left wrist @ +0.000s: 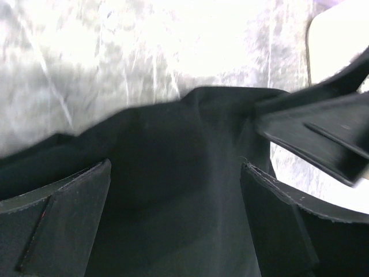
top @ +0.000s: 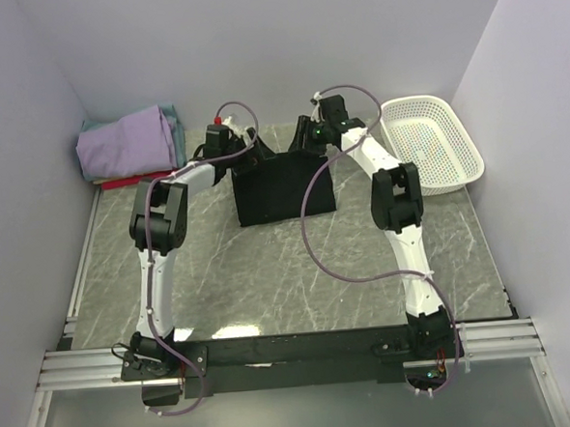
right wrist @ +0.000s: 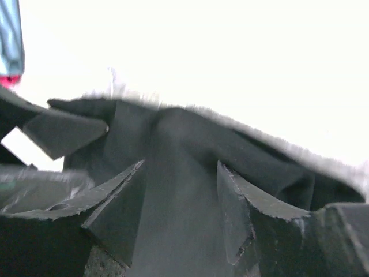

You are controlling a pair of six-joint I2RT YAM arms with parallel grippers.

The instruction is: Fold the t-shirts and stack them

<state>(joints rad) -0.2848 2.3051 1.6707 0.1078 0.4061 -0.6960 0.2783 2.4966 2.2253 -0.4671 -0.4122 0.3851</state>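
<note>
A black t-shirt (top: 284, 189) lies as a flat rectangle at the far middle of the table, its far edge bunched up between both grippers. My left gripper (top: 247, 143) (left wrist: 176, 166) is open wide, its fingers straddling the black cloth (left wrist: 173, 144). My right gripper (top: 305, 140) (right wrist: 180, 164) stands open over a raised ridge of the same cloth (right wrist: 179, 190), close beside the left one. A stack of folded t-shirts (top: 131, 145) sits at the far left, lavender on top, with teal and red edges below it. The rose print is hidden.
A white mesh basket (top: 434, 144) stands at the far right. White walls close in the marble table (top: 269, 272) on three sides. The right gripper's dark body (left wrist: 323, 133) crosses the left wrist view at the right.
</note>
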